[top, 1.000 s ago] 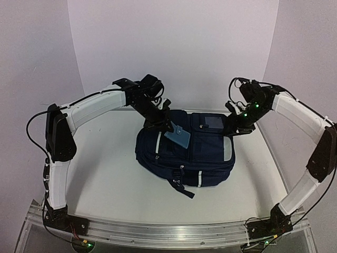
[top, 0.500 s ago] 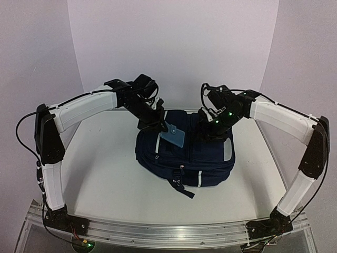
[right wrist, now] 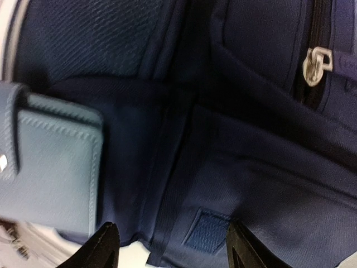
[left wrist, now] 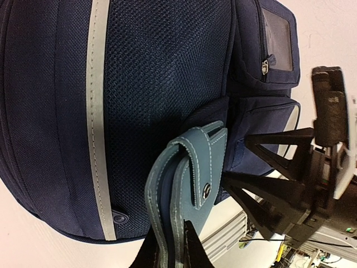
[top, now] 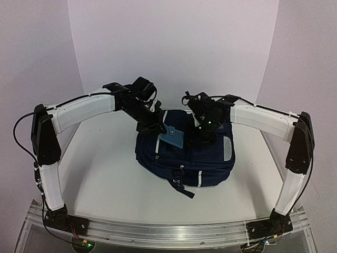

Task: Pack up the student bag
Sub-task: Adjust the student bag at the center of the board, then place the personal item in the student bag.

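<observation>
One student bag (top: 184, 158) lies on the table (top: 100, 174), directly beneath both grippers. The left gripper (top: 158, 125) is clamped tight on one end of a blue-grey wallet (top: 172, 138), which sticks out from it over the bag's mesh panel. Just beside the wallet's far edge, the right gripper (top: 200, 138) hangs close over the bag's fabric, jaws spread wide with nothing held.

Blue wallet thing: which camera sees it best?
The left wrist view: the blue wallet fills the middle, with its strap and snap showing. The right wrist view cuts it off at the left edge; the top view shows it small, over the student bag.
</observation>
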`<move>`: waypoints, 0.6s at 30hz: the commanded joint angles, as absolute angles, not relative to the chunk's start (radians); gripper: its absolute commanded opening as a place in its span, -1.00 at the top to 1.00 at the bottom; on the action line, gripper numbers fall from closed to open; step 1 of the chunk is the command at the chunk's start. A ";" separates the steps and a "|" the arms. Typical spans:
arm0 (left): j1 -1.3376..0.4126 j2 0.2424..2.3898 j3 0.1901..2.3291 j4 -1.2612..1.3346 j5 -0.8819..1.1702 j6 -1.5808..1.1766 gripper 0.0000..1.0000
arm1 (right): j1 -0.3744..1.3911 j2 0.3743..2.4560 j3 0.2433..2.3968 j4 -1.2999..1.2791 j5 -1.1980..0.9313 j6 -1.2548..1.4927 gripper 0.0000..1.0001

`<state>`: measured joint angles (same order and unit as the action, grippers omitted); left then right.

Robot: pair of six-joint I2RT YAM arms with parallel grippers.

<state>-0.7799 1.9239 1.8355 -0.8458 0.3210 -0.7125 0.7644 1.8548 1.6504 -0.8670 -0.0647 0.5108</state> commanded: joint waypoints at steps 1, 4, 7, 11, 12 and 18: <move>-0.773 1.872 1.817 -0.841 0.261 -0.727 0.99 | 0.774 1.920 1.685 -0.879 0.114 0.549 -0.23; -0.773 1.869 1.812 -0.837 0.256 -0.733 1.00 | 0.773 1.949 1.686 -0.880 0.125 0.543 -0.09; -0.773 1.862 1.801 -0.827 0.251 -0.738 1.00 | 0.773 1.959 1.700 -0.885 0.129 0.527 0.19; -0.773 1.859 1.791 -0.824 0.249 -0.741 1.00 | 0.773 1.944 1.727 -0.898 0.126 0.505 0.71; -0.773 1.858 1.788 -0.822 0.251 -0.742 1.00 | 0.773 1.937 1.731 -0.899 0.128 0.497 0.85; -0.773 1.860 1.775 -0.818 0.269 -0.732 1.00 | 0.772 1.865 1.732 -0.901 0.098 0.458 1.00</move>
<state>-0.7799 1.8973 1.7882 -0.8097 0.3031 -0.7345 0.7750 1.9149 1.7065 -0.9323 0.1025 0.4929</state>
